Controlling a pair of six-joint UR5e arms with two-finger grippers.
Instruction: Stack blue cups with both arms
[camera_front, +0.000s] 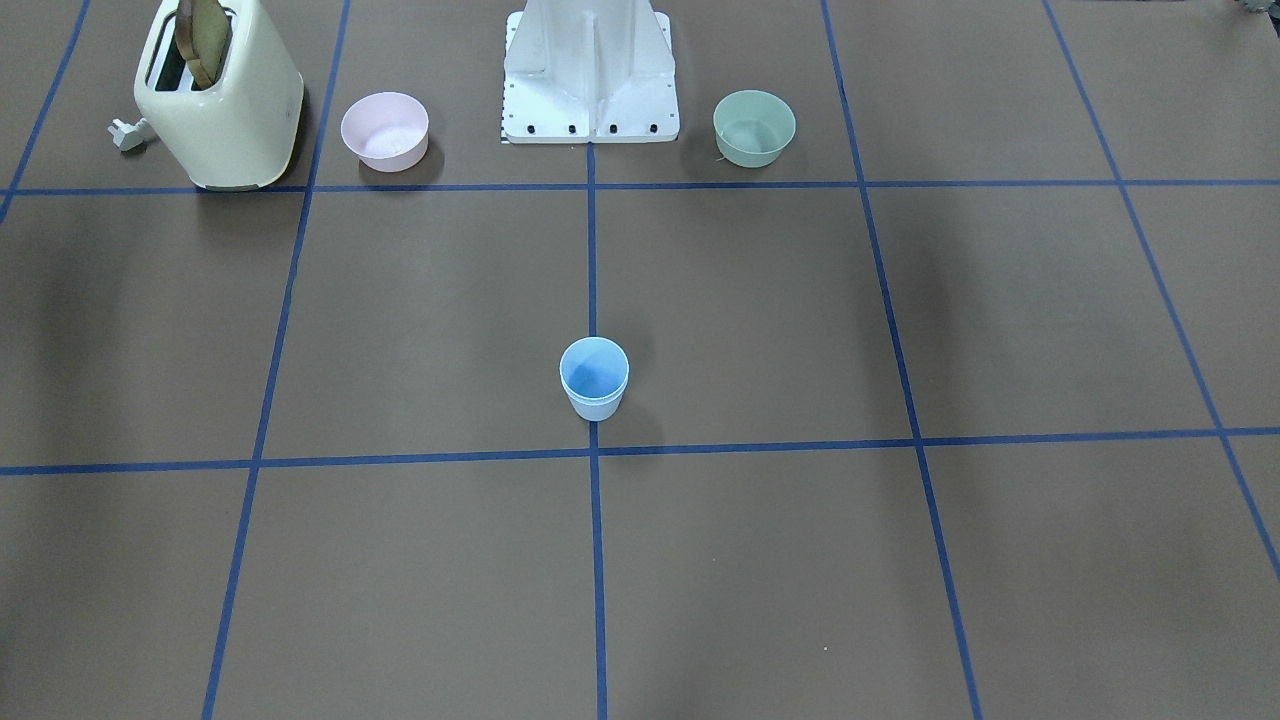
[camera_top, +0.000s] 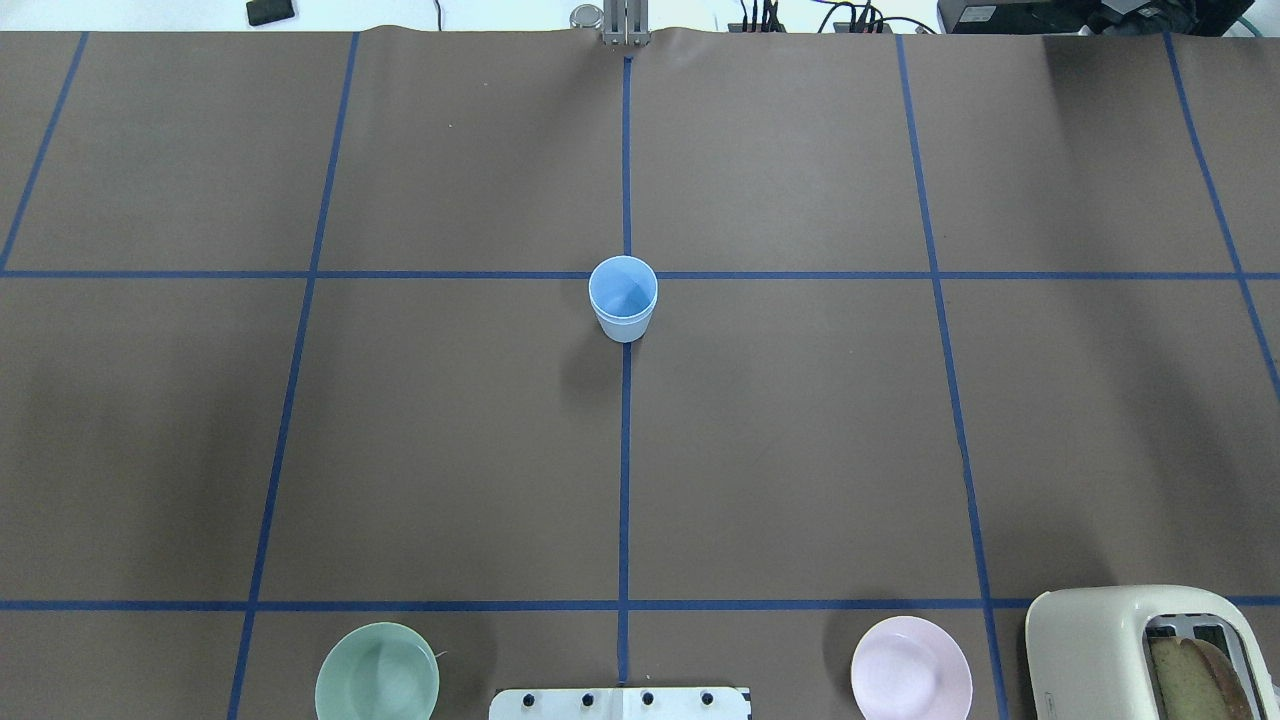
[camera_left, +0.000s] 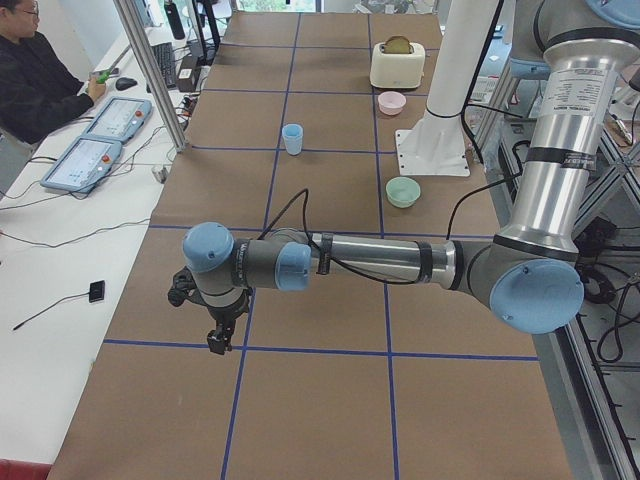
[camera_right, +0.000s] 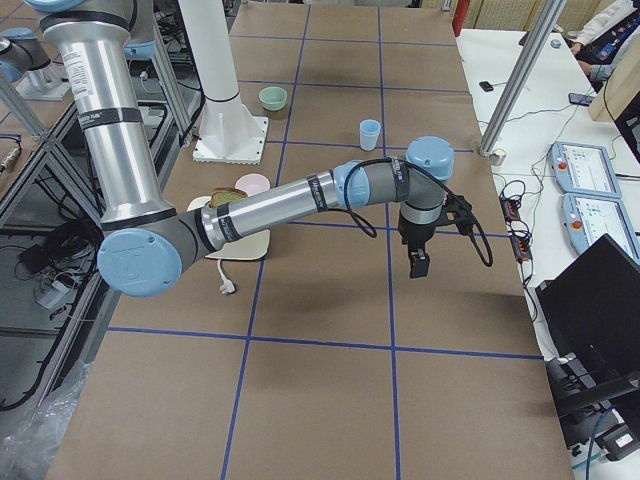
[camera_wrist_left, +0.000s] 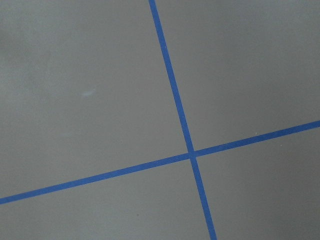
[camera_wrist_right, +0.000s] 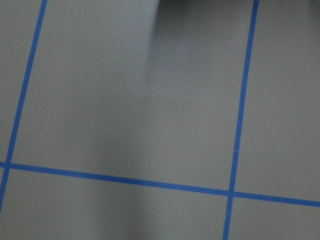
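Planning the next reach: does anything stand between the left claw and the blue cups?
Nothing visible does. Between the left claw and the blue cups lies only taped table; the green bowl sits off to the side.

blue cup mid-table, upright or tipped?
Upright. The blue cup stands on its base with its open mouth up; both the overhead and front-facing views look into it.

Light-blue cups (camera_front: 594, 378), pink bowl (camera_front: 385, 130), green bowl (camera_front: 754, 127) — brown table (camera_front: 800, 320), blue grid lines (camera_front: 592, 250)
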